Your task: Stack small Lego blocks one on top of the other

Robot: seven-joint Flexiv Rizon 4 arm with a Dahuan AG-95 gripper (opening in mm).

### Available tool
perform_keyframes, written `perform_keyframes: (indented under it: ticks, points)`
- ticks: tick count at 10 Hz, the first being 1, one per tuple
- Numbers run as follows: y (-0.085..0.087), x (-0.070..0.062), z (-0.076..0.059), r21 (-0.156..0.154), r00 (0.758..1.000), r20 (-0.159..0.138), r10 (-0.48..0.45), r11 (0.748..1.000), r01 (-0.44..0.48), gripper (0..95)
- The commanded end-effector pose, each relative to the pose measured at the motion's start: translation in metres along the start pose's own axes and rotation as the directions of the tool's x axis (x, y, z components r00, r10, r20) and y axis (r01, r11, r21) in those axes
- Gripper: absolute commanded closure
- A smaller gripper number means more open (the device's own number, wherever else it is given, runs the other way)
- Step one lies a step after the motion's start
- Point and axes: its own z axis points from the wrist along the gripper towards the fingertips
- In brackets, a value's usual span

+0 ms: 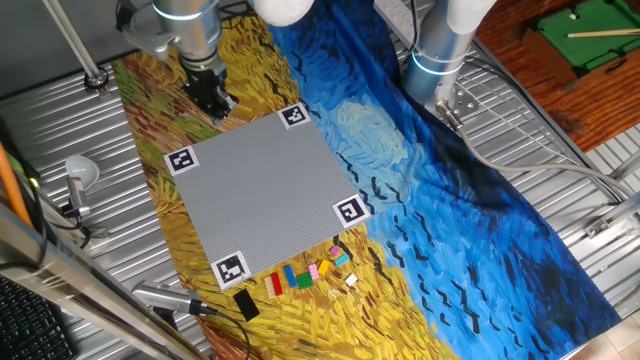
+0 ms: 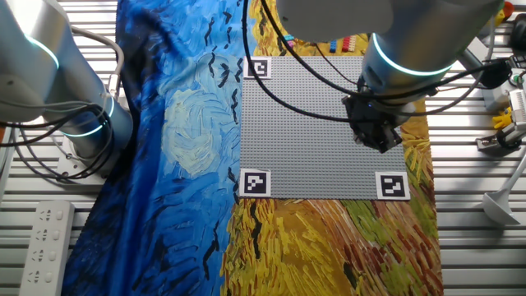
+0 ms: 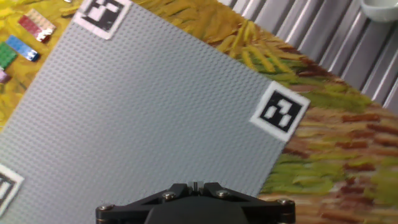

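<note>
The small Lego blocks (image 1: 310, 272) lie loose in a short scattered row at the lower middle of one fixed view, just beyond the near edge of the baseplate, with a flat black brick (image 1: 245, 303) a little apart to their lower left; red (image 1: 276, 284), blue (image 1: 289, 276), green, yellow, pink and white pieces can be made out, none yet stacked. In the hand view a few of them show at the upper left corner. I judge them light, hard and smooth-sided plastic, stiff enough for a firm pinch but apt to skid or tip; each is best taken across its two long flat sides, low enough to stay square, and pressed straight down so the studs seat. The grey studded baseplate (image 1: 265, 190) is a finely dotted square with black-and-white square markers (image 1: 181, 160) at its corners, lying on a painted cloth (image 1: 470, 200) of swirling blue and yellow that covers the ribbed metal surface (image 1: 560, 160). The claw (image 1: 213, 98) hangs at the upper left of that view, over the far corner of the plate, well apart from the blocks; its fingertips show in the hand view, and they are together.
</note>
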Motion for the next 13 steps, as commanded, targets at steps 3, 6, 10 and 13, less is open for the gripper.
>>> perform_keyframes:
  ticks: [3,6,10,13]
  points:
    - [0.002,0.003,-0.001,0.002,1.0,0.007,-0.006,1.0,0.006,95.0]
    - [0.003,0.002,0.0,0.015,0.993,0.003,-0.117,0.993,0.117,95.0]
    - [0.003,0.002,0.0,0.016,0.985,-0.027,-0.168,0.985,0.169,95.0]
    - [0.023,-0.018,0.013,0.01,0.985,-0.02,-0.174,0.985,0.174,95.0]
